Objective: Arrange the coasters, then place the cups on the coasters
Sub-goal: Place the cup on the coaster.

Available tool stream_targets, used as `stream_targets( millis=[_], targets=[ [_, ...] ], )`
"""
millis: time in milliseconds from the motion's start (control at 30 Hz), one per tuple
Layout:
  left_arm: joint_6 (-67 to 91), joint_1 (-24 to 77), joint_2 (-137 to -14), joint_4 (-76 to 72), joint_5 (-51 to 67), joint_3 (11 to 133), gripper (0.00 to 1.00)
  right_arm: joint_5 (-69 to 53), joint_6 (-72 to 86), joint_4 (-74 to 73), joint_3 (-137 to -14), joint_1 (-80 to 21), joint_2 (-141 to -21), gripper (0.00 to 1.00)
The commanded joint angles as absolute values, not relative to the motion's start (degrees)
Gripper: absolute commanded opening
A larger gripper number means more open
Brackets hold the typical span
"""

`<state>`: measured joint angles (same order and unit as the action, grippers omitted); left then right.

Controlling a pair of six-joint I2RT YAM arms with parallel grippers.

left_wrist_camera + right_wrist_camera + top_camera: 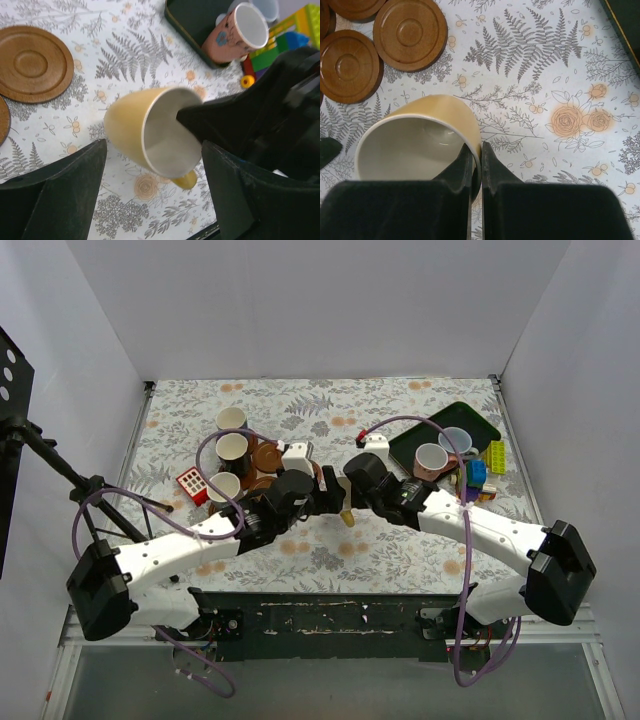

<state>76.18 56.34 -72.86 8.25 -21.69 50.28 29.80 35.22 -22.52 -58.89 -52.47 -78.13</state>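
Our right gripper (pixel 476 150) is clamped on the rim of the yellow cup (pixel 420 135). The cup is held tilted in the air above mid-table (pixel 400 560) toward the near edge, mouth facing that gripper, handle down. Our left gripper (pixel 152 150) straddles it, jaws wide. We count six cups (pixel 232 418) and three whole coasters (pixel 410 32).

- I count six cups (pixel 232 419): three bunched at the left, one yellow cup (pixel 346 516), one pink cup (pixel 432 460), one pale blue cup (pixel 456 439).
- Of coasters (pixel 410 32) I can make out at least three in my right wrist view; the overlapping cluster keeps me from a full number.
- One dark green tray (pixel 476 420).
- Several toy blocks (pixel 495 455), too jumbled to number.
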Motion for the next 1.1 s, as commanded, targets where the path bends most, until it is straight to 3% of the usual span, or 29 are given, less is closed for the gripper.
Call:
stream_targets(
  millis=[0,167,533,767,900,967,1067],
  targets=[
    [76.6,56.1,-68.4,5.0,-27.5,49.3,0.76,31.3,37.4,-18.1,-58.9,-54.0,-75.7,0.01],
    [74.4,56.0,-73.8,9.7,-28.6,52.1,0.73,32.0,37.5,-17.8,-58.9,-55.1,-75.3,0.01],
    [74.3,56.1,-79.5,13.1,-26.3,54.0,0.54,33.5,38.1,-17.6,-58.4,-56.5,-74.5,0.01],
    [74.6,56.1,-81.9,13.9,-26.2,55.0,0.29,35.4,38.1,-17.0,-57.7,-57.4,-74.4,0.01],
    [73.5,56.1,-82.6,13.9,-27.1,56.5,0.07,35.7,37.3,-16.7,-57.5,-57.7,-74.8,0.01],
    [72.6,56.2,-83.4,14.2,-27.2,57.9,0.0,35.8,36.7,-17.0,-57.7,-57.7,-74.9,0.12],
    [70.5,56.0,-85.2,15.7,-27.9,61.2,0.0,36.5,36.3,-18.4,-58.4,-57.7,-74.5,0.3]
  ],
)
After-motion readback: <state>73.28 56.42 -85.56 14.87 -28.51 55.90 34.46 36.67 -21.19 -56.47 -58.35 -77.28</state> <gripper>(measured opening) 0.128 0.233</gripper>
